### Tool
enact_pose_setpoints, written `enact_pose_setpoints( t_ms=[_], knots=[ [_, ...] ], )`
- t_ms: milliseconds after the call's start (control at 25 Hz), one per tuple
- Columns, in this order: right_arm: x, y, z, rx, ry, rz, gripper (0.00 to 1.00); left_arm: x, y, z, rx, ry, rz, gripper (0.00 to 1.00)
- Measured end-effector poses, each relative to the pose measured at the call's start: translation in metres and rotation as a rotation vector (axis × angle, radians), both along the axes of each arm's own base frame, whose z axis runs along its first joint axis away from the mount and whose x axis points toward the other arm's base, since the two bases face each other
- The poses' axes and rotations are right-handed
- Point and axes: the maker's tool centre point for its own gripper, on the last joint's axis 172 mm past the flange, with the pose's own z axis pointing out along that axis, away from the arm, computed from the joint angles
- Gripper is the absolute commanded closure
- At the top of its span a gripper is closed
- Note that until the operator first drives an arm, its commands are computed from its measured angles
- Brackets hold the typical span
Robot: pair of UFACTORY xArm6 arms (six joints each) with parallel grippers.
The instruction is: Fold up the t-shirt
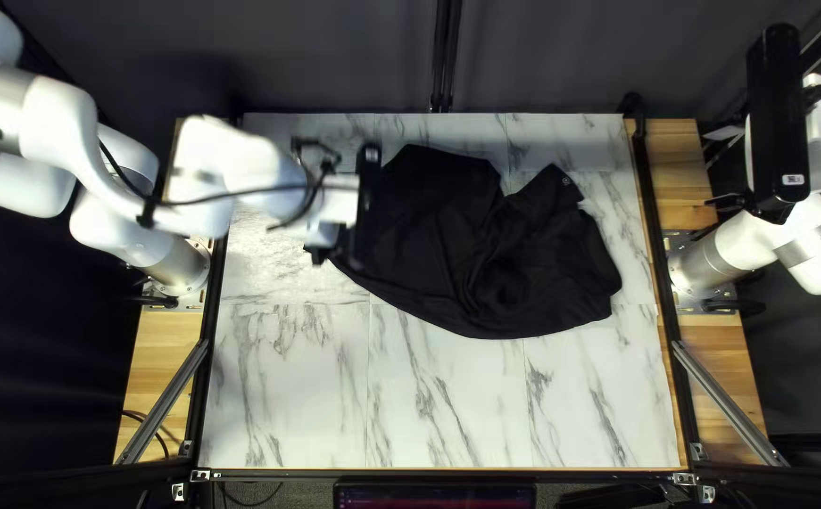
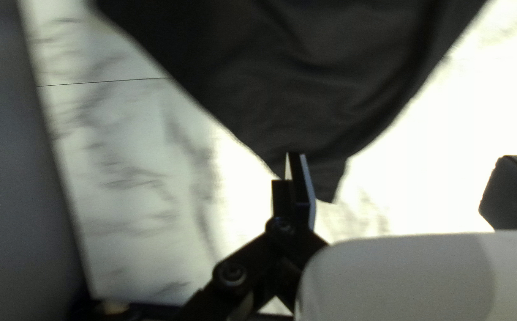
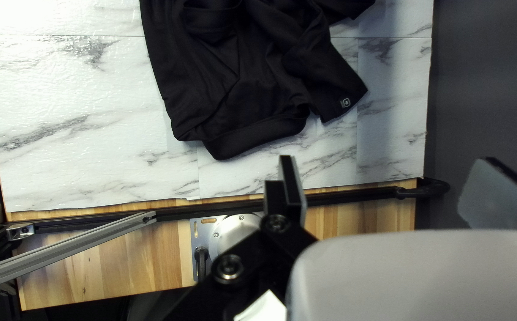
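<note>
We see a black t-shirt (image 1: 448, 254) rumpled on the desk (image 1: 448, 405), upper centre of the top left view. Our left pincer (image 1: 333, 238), at its left end, and right pincer (image 1: 718, 172), upper right, are wide open, gripping nothing.

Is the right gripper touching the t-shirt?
Apart. The right wrist view shows a strip of marbled tabletop between the t-shirt and the right gripper.

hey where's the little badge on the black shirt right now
In the top left view, the little badge is near the tip of a pointed flap on the right side of the black shirt, toward the far edge of the table.
</note>
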Motion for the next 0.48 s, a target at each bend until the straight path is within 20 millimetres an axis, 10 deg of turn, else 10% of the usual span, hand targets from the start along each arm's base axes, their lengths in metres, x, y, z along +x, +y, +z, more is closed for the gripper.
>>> enact_pose_setpoints(
  t_ms=[480],
  knots=[
    [0.0,0.0,0.0,0.0,0.0,0.0,0.0,-0.017,0.018,-0.027,0.068,0.081,0.017,0.0]
  ],
)
